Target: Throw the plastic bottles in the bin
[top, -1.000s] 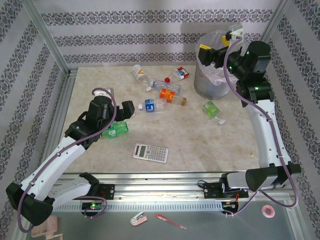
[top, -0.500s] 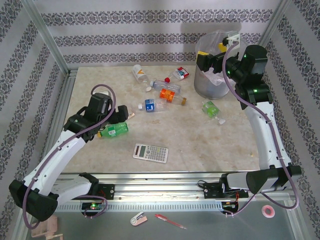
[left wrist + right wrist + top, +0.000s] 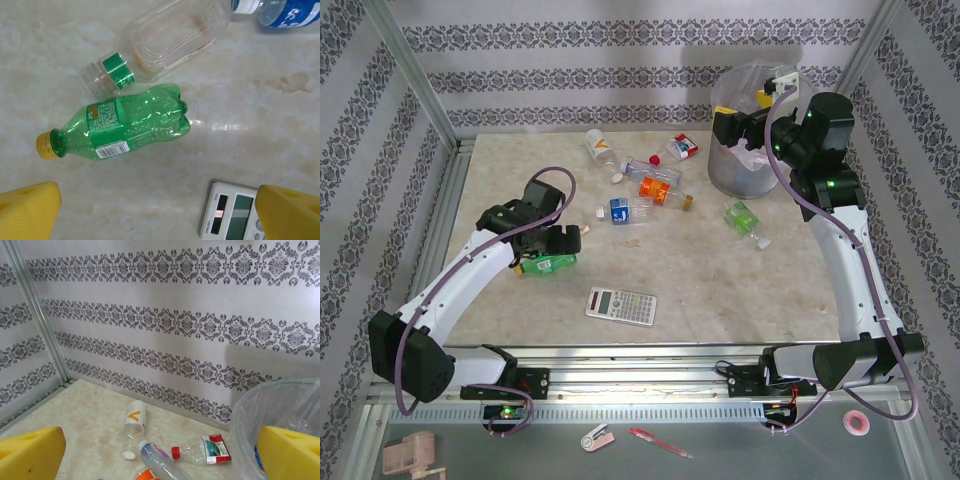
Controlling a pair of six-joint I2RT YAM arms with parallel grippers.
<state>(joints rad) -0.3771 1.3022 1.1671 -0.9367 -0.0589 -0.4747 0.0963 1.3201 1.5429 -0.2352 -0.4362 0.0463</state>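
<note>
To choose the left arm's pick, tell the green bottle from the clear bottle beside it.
The green bottle is tinted green throughout; the clear bottle is colourless. The green bottle wears a yellow cap; the clear bottle's neck is open. The green bottle has a wide printed label; the clear bottle only a narrow green band. Both lie on their sides on the tabletop.

Table (image 3: 720, 290), positions taken from the bin (image 3: 728, 172) (standing at the far right).
- Just before the bin: one bottle (image 3: 743, 217), with its cap (image 3: 763, 243) on that bottle's near end.
- Left of the bin: cluster of five bottles (image 3: 652, 168).
- Well left and nearer: calculator (image 3: 621, 305).
- Farthest left: two bottles (image 3: 548, 263), lying just beside each other.
</note>
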